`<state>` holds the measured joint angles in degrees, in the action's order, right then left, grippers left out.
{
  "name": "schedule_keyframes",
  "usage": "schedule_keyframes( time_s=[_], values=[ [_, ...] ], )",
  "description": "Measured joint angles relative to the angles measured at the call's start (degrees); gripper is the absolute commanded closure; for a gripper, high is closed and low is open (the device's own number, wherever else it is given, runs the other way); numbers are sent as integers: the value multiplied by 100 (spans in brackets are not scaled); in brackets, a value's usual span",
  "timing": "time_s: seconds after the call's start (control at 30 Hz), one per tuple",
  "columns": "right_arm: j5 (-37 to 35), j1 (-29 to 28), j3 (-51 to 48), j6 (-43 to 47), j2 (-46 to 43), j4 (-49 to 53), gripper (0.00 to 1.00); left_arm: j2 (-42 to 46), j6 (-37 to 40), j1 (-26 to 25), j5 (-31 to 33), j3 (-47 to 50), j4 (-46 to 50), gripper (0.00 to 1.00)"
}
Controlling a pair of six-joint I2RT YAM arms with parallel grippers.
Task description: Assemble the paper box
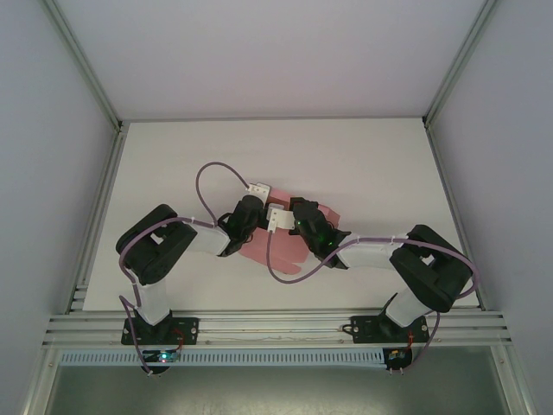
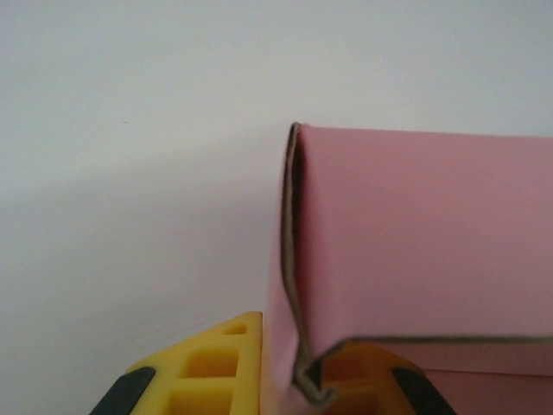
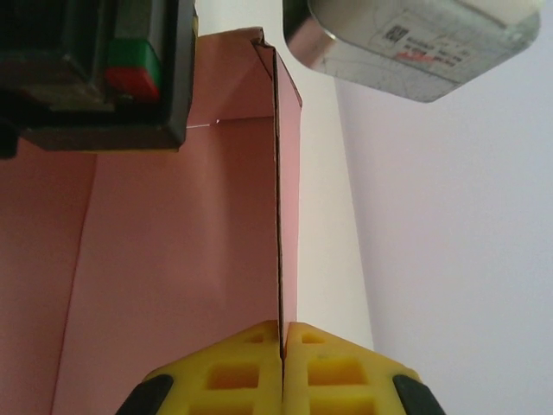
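- The white counter carries the pink paper box, which lies mid-counter between both arms, partly folded, with one wall upright.
- The left end effector is clamped on a folded wall corner.
- The right end effector is pinched together on the card's edge.
- The label on a grey housing has print too small to read.

paper box on table centre, left gripper at its far-left edge, right gripper over its middle, upright flap between its fingers
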<state>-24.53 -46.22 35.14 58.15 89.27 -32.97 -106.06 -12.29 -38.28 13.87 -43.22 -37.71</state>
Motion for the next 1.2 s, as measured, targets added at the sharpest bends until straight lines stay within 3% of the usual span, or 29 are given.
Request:
schedule_keyframes(
  time_s=[0.47,0.6,0.77,1.0,1.2],
  values=[
    [103,37,0,-90,-2,-11,100,-20,-155,0,37,26,-44,99],
    [149,37,0,-105,-26,0,100,-17,-188,2,-2,155,-267,92],
    [173,35,-15,-107,-44,15,100,9,-160,129,-256,393,-656,70],
    [188,33,-15,-136,-48,20,100,-26,-127,411,-960,715,-1187,62],
    [94,31,-15,-195,-48,81,100,31,-125,481,-1187,822,-1113,49]
  ],
)
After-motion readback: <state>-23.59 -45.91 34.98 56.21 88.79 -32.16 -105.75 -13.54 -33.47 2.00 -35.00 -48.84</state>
